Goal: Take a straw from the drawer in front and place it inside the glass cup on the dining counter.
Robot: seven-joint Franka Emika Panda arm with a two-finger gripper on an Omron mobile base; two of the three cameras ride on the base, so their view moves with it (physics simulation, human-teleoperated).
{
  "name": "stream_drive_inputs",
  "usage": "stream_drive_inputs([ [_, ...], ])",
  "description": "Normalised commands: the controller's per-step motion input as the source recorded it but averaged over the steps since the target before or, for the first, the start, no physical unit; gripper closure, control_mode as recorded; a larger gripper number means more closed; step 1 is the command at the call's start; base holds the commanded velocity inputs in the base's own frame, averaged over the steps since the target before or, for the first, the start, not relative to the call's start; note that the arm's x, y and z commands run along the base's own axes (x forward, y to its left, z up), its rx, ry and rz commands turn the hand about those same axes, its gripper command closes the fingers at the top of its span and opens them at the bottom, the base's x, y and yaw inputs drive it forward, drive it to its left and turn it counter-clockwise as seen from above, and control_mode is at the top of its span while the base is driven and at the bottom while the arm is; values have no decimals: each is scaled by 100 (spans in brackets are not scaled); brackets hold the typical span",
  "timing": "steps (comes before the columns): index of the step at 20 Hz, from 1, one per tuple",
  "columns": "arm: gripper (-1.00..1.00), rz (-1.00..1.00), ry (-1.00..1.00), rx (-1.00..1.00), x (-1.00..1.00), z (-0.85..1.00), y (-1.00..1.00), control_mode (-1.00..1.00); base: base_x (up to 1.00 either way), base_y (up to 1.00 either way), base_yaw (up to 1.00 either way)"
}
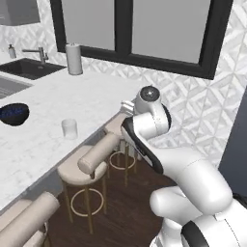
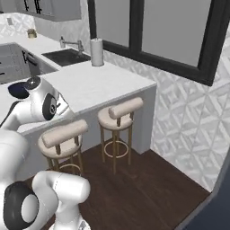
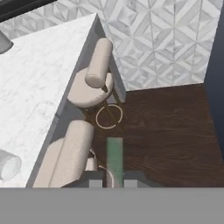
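Gripper clenched on straw, above stools; glass cup on dining counter

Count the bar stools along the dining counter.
3: one stool nearest the counter's wall end, a middle stool beside it, and a third stool cut off at the left base view's lower corner. More may sit beyond it.

Both base views look forward and down, sharing the counter corner and stools; the hand view looks steeply down beside them.
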Motion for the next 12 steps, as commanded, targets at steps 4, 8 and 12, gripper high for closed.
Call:
stream_drive_inputs([
  [4,100,0,0,0,0,0,0,100,49,-14,63],
  [8,100,0,0,0,0,0,0,100,45,-6,61],
  [12,100,0,0,0,0,0,0,100,67,-34,52],
])
